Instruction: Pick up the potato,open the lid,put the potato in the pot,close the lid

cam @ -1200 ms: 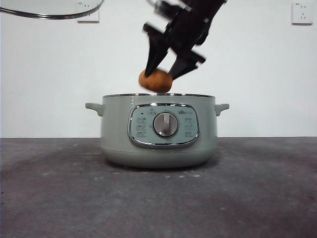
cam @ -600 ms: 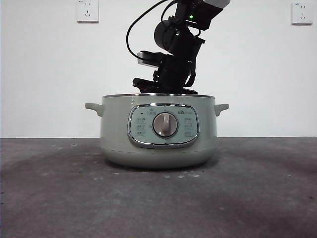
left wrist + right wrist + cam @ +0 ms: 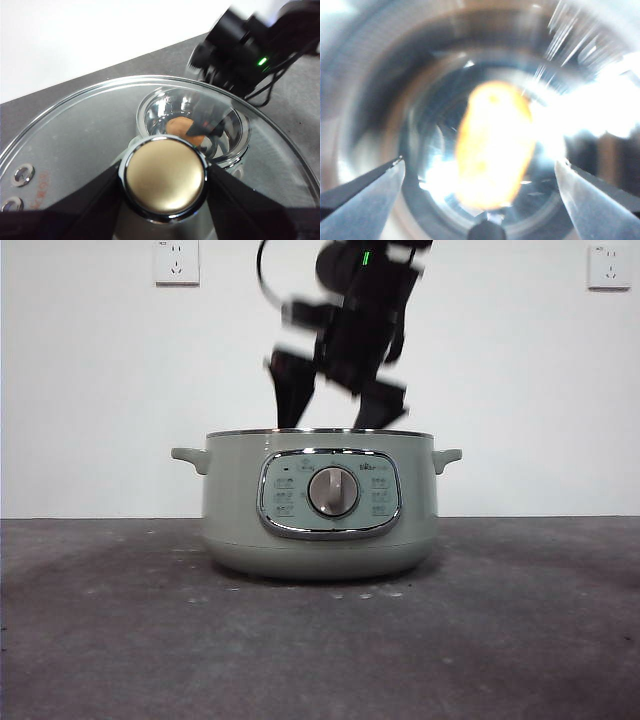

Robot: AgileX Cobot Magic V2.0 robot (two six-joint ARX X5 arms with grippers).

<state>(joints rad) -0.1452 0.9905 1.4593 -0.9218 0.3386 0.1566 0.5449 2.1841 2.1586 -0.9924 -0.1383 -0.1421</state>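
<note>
The sage-green pot [image 3: 320, 510] stands uncovered at the table's middle. Just above its rim hangs my right gripper [image 3: 335, 415], blurred and open, nothing between its fingers. In the right wrist view the orange-brown potato [image 3: 492, 150] lies on the shiny pot floor [image 3: 380, 75], below the open right gripper [image 3: 479, 162]. My left gripper [image 3: 165, 185] is shut on the round knob [image 3: 165, 172] of the glass lid [image 3: 75, 140], held up in the air. Through the glass I see the pot [image 3: 235, 135], the potato [image 3: 181, 127] inside it and the right arm [image 3: 245, 55]. The lid is out of the front view.
The pot sits on a dark grey table [image 3: 520, 620] before a white wall. Two wall sockets [image 3: 177, 262] [image 3: 610, 265] are high on the wall.
The right gripper lowered the potato into the pot, let go and now rises open above the rim. The lid has left the front view's top left corner.
</note>
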